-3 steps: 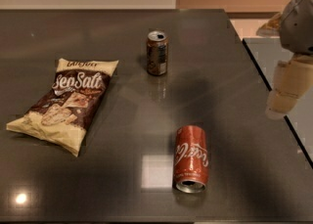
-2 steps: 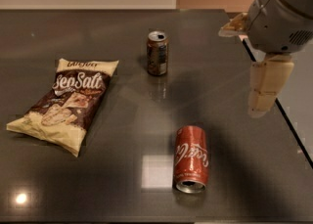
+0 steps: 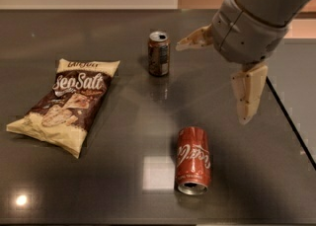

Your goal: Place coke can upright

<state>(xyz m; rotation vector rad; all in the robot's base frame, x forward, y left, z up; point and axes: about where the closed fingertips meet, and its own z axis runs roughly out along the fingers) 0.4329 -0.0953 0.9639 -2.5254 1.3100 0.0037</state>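
The coke can (image 3: 193,160) is red with white script. It lies on its side on the dark table (image 3: 123,136), its silver top facing the near edge. My gripper (image 3: 212,79) hangs above the table, up and to the right of the can, apart from it. Its two tan fingers are spread wide open: one finger (image 3: 195,39) points left toward the brown can, the other finger (image 3: 248,92) points down. It holds nothing.
A darker brown can (image 3: 158,53) with a silver top stands upright at the back middle. A Sea Salt chip bag (image 3: 69,102) lies flat at the left. The table's right edge (image 3: 291,121) runs diagonally just right of the gripper.
The arm has moved in from the right edge to the left and over the table, closer to the coke can. The cans and the bag have not moved.
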